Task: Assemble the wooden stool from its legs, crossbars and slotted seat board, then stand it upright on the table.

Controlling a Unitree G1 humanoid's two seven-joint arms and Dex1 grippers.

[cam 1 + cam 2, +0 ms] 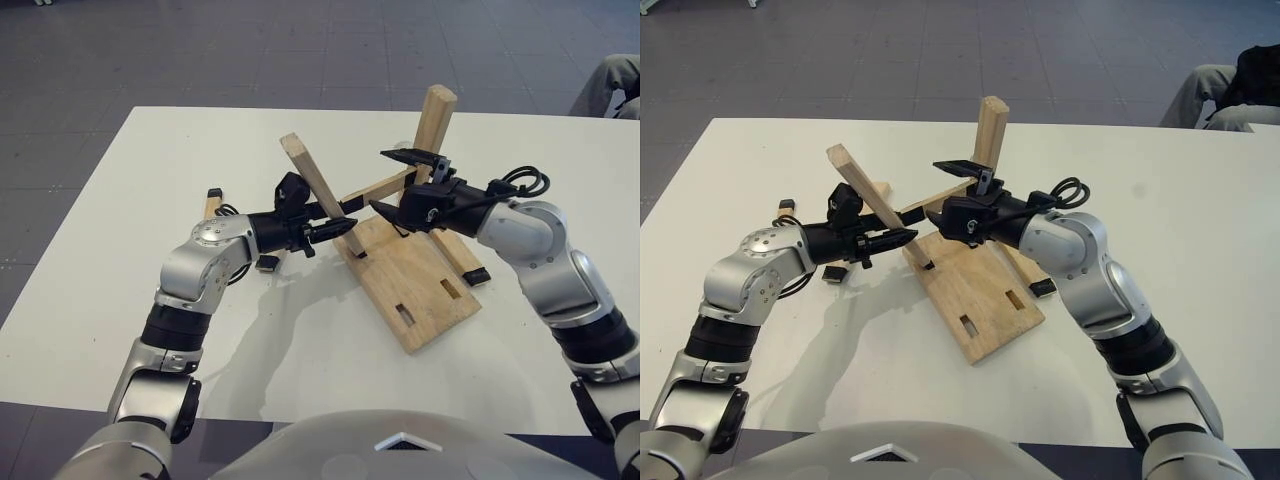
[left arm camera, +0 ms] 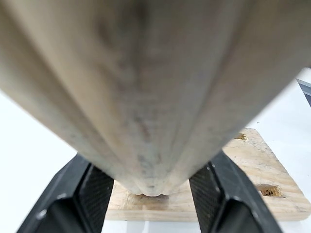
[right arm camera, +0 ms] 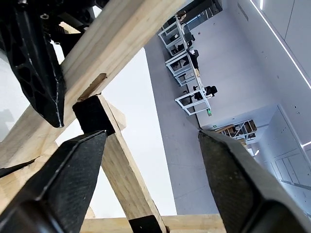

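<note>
Head view: a slotted seat board (image 1: 420, 300) lies on the white desk (image 1: 120, 300). An upright leg (image 1: 437, 115) rises at its far end, and a crossbar (image 1: 390, 184) runs from there toward a tilted leg (image 1: 305, 165). The left gripper (image 1: 338, 229) is clenched on the tilted leg, whose lower end meets the board's left edge. The right gripper (image 1: 380, 180) is spread around the crossbar.

Left wrist view: both fingers (image 2: 92, 191) press the tilted leg's sides, above the board.

Right wrist view: the fingers (image 3: 63, 184) stand wide apart, with the crossbar just beside one.
</note>
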